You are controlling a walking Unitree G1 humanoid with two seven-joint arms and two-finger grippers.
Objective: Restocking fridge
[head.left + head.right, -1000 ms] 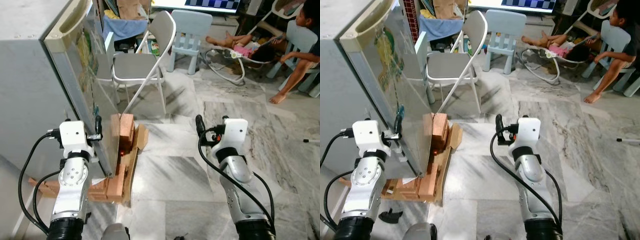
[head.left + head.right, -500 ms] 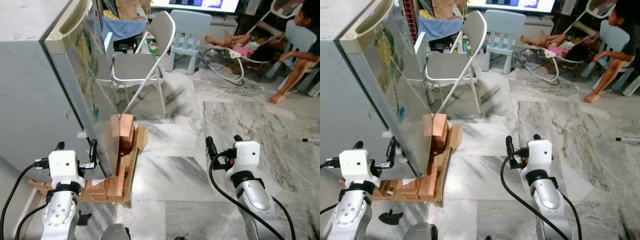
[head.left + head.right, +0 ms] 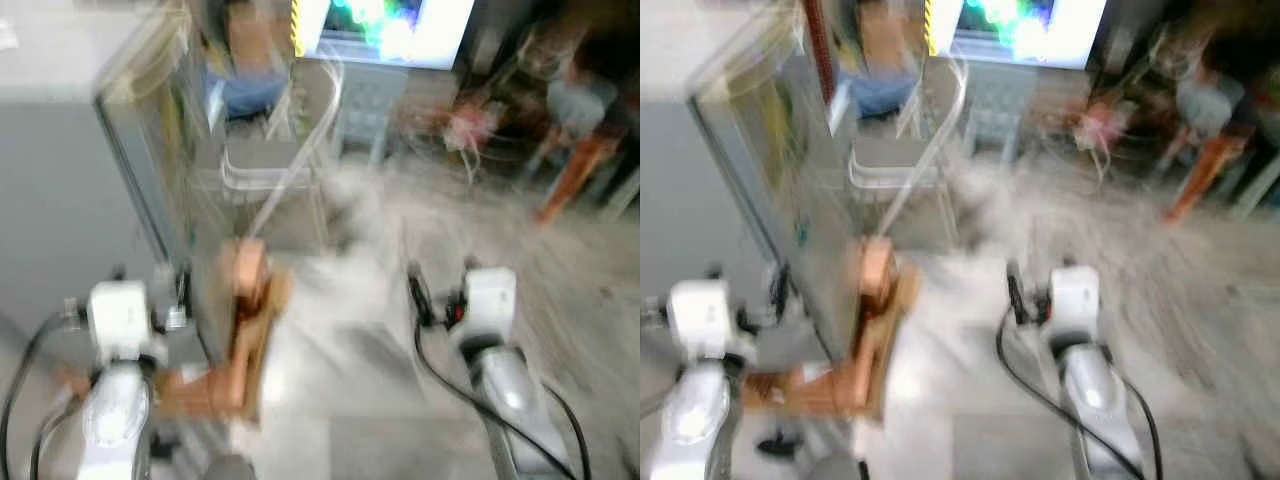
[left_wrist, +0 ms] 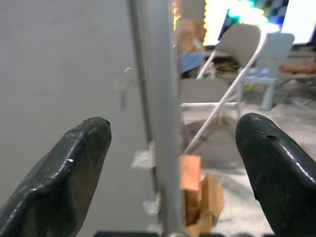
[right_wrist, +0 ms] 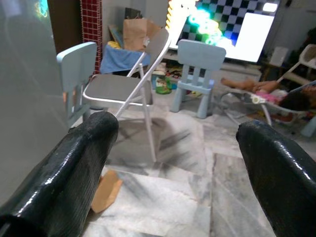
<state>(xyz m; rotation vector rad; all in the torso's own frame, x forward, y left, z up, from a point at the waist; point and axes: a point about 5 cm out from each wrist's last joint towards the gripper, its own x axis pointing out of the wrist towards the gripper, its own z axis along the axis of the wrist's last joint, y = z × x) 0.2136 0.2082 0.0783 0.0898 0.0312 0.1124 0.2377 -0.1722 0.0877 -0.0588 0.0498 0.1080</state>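
Head views: both are heavily motion-blurred, so fine detail is not resolving.

Grey fridge (image 3: pixel 60 190): it is occupying the left half of the head frames, its tall grey door (image 3: pixel 165 170) standing shut with the free edge running down toward the centre-left.

Door edge in the left wrist view: the metallic grey door edge (image 4: pixel 155 113) is standing upright between the two black fingers (image 4: pixel 69 168), with the flat grey fridge side (image 4: pixel 64 64) beside it; whether a finger is touching the edge cannot be told.

Left gripper (image 3: pixel 150 285): it is hovering at the lower left of the left eye frame, right beside the lower door edge, with its jaws spread wide apart and holding nothing.

Right gripper (image 3: pixel 442 285): it is hanging over the floor at the lower right of centre, well apart from the fridge; the right wrist view is showing its fingers (image 5: pixel 74 163) parted wide and empty.

Stack of orange-brown wooden blocks and cardboard (image 3: pixel 240 330): it is lying on the floor at the foot of the door, between the two arms.

Grey marble floor (image 5: pixel 173 197): it is filling the lower part of the right wrist view.

White metal folding chair with grey seat (image 5: pixel 121 86): it is standing beyond the door, at upper centre of the head frames.

Pale blue plastic child's chair (image 5: pixel 200 74): it is standing just beside the folding chair, toward the right.

Bright screen (image 3: pixel 385 30): it is glowing at the top centre.

Person (image 3: pixel 580 140): a blurred figure is sitting at the upper right.
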